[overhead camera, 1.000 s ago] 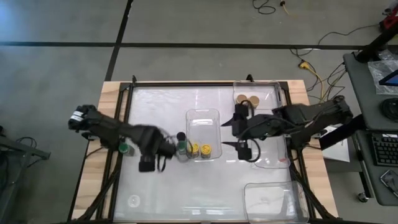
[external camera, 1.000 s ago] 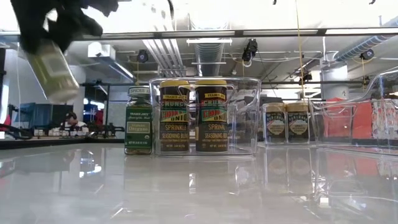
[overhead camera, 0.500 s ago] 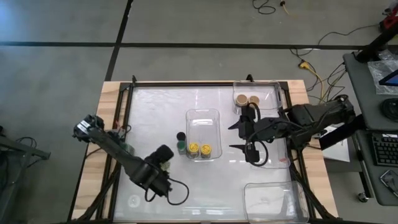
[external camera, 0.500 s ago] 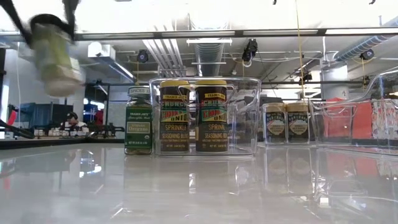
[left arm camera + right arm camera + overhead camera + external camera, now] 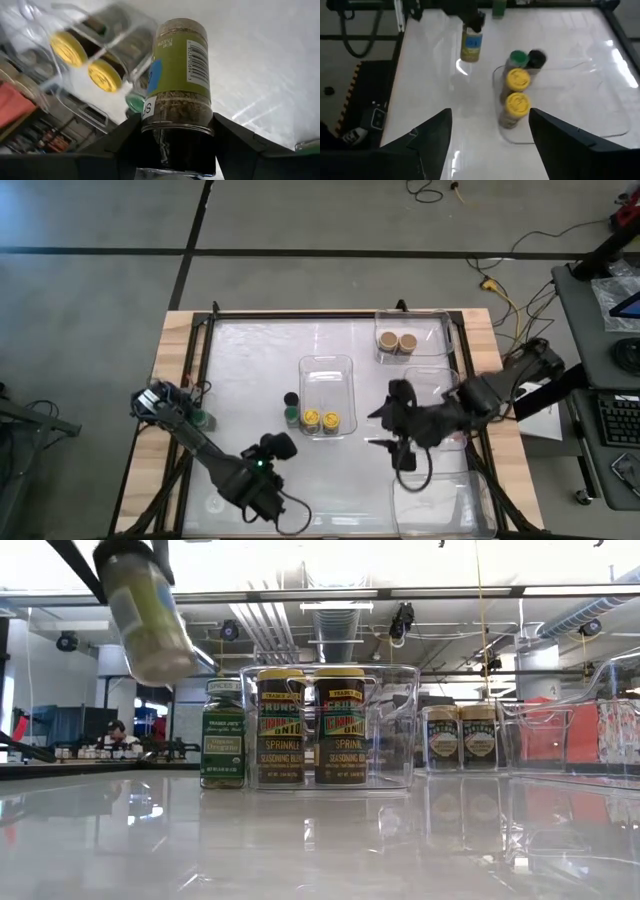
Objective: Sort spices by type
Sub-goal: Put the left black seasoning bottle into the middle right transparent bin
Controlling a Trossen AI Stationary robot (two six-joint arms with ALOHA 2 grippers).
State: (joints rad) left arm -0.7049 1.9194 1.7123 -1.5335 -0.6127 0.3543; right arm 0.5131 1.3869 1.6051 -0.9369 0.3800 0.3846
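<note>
**Over the counter's near-left corner, one jar is hanging in the air while two pairs are already sitting sorted**

Above the counter (image 5: 250,360), the left gripper (image 5: 262,470) is clasping a spice jar (image 5: 177,75) by its lid end, the jar tilting and well clear of the surface; the low view is showing it hanging high, apart from the other jars. Its lid is hidden inside the gripper, so the colour cannot be told; the contents are looking brown and flaky. The right gripper (image 5: 390,428) is hovering empty with its fingers standing apart, over the bare counter between the middle tray and the trays on the right side.

Sorting is looking partly done, by my reading. Two yellow-lidded jars (image 5: 322,421) are standing side by side in the middle tray (image 5: 327,365), and two tan-lidded jars (image 5: 397,340) are sitting together in the far-right tray (image 5: 440,330). A green-lidded jar (image 5: 291,416) and a black-lidded jar (image 5: 291,399) are waiting just beside the middle tray on the bare counter, and another green-lidded jar (image 5: 199,419) is standing near the left edge. One more tray (image 5: 440,500) is lying at the near-right corner with nothing visible in it. So the greens and blacks are still needing homes.

Labels: the yellow-lidded pair is reading "SPRINKLE" and "SEASONING BLEND"; the green-lidded jar by the tray is seeming to read "TRADER JOE'S" and "ORGANIC". The held jar is showing a barcode, a blue sticker and a white tag ending in "S".
</note>
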